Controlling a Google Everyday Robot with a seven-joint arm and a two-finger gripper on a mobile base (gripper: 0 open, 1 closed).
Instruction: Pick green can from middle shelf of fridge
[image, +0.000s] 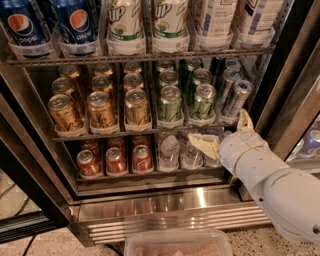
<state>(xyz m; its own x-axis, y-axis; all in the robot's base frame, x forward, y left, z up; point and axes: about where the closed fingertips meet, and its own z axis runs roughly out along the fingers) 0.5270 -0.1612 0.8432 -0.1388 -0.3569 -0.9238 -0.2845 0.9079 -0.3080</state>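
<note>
Spread open and gripping nothing, the pale two-finger hand (219, 129) is held at the lower right of the tall stainless steel fridge (175, 210), at the end of a white, rounded arm (280, 190) that enters from the bottom right corner. One of its yellowish fingers (205, 146) is pointed left across the clear water bottles (169, 152) of the lowest rack. The other is raised upward, just beside the right end of the dark wire middle shelf (100, 134).

A small green can (202, 101) with a pale patterned side and a silver pull-tab top is seen upright at the front of its lane on that shelf, above and to the left of the hand and apart from it. A second green can of the same kind (170, 104) is set in the lane to its left, and more are lined up behind both. Tall slim silver-blue cans (235, 97) are ranged to the right, nearest the raised finger, and gold-amber cans (100, 109) fill the three lanes to the left.

Blue cola cans (25, 25) and white-and-green soda cans (125, 20) are carried on the rack above. Red cans (116, 161) are kept beside the water bottles below. A clear plastic container (177, 242) is seen at the bottom edge, in front of the ribbed base grille.
</note>
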